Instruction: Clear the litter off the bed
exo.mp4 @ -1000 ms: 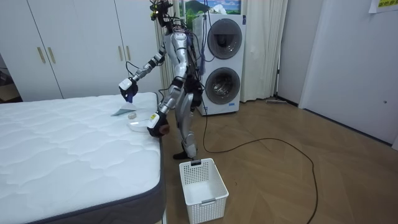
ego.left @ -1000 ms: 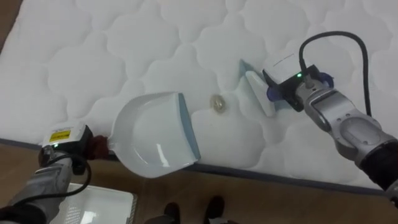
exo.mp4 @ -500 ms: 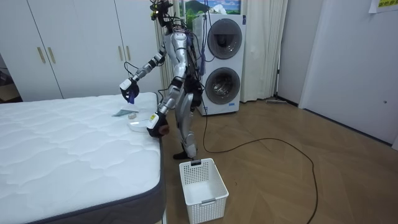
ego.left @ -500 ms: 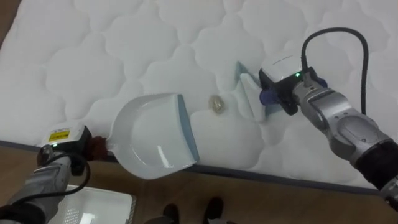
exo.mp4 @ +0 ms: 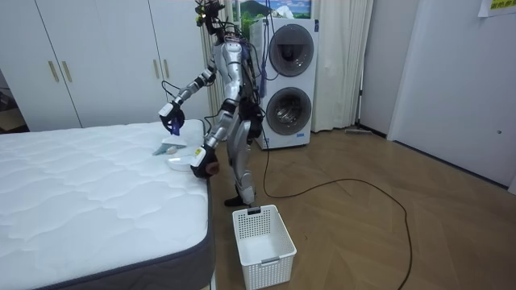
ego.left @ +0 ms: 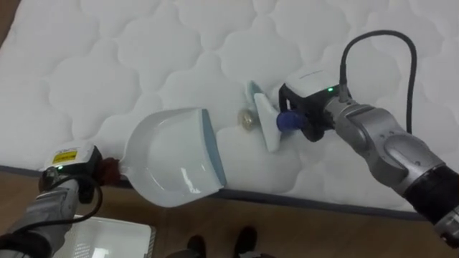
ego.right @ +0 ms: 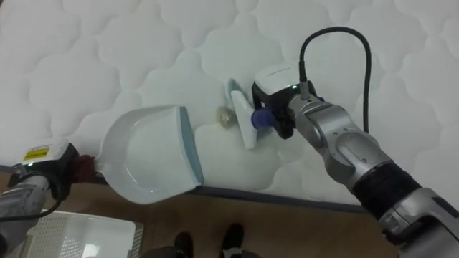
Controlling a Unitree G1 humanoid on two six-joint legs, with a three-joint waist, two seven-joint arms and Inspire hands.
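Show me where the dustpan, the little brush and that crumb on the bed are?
dustpan [ego.left: 169, 161]: left eye view, middle of its white scoop.
brush [ego.left: 262, 120]: left eye view, on its pale head.
crumb [ego.left: 247, 119]: left eye view, its centre, between dustpan and brush.

A home bedroom with a laundry corner.

In the room view, a quilted white mattress [exo.mp4: 89, 193] fills eight o'clock. White wardrobe doors [exo.mp4: 97, 56] stand at ten o'clock. Two stacked washing machines [exo.mp4: 289, 80] stand at twelve o'clock beside pale curtains [exo.mp4: 343, 64], with a grey door [exo.mp4: 459, 80] at three. A white laundry basket [exo.mp4: 260, 234] sits on the wood floor [exo.mp4: 363, 234] near six.
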